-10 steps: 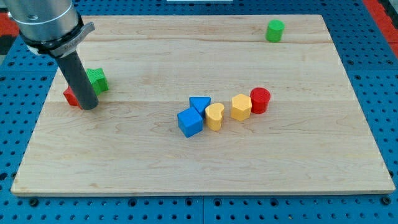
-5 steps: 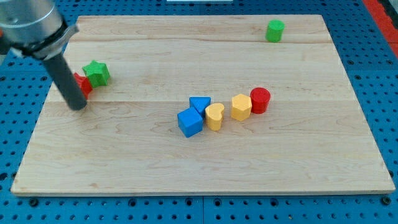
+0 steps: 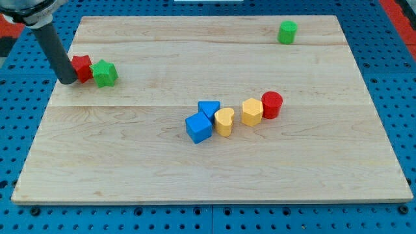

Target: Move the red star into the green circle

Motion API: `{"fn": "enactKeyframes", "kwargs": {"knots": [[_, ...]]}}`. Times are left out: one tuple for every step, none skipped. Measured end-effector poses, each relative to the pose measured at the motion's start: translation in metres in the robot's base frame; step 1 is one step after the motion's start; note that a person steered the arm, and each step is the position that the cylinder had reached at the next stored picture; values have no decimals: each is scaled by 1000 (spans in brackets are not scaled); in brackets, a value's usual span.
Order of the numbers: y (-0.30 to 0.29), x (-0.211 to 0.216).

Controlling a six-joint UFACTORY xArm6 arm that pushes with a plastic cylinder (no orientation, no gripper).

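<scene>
A single robot arm enters from the far left corner of the view, only its lowest part visible. A pale grey cylindrical housing sits at the very top edge, cut off by the frame. From it a straight dark rod [image 3: 57,55] slants slightly down and to the right. My tip [image 3: 67,81] rests low at the far left of the scene.
</scene>
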State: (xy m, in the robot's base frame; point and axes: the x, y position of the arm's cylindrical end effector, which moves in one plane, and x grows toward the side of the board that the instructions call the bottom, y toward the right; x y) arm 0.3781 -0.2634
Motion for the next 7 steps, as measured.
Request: {"fn": "enactKeyframes", "kwargs": {"knots": [[7,-22],[51,-34],[115,-34],[90,-27],[40,-25],[4,-57],[100,-84]]}}
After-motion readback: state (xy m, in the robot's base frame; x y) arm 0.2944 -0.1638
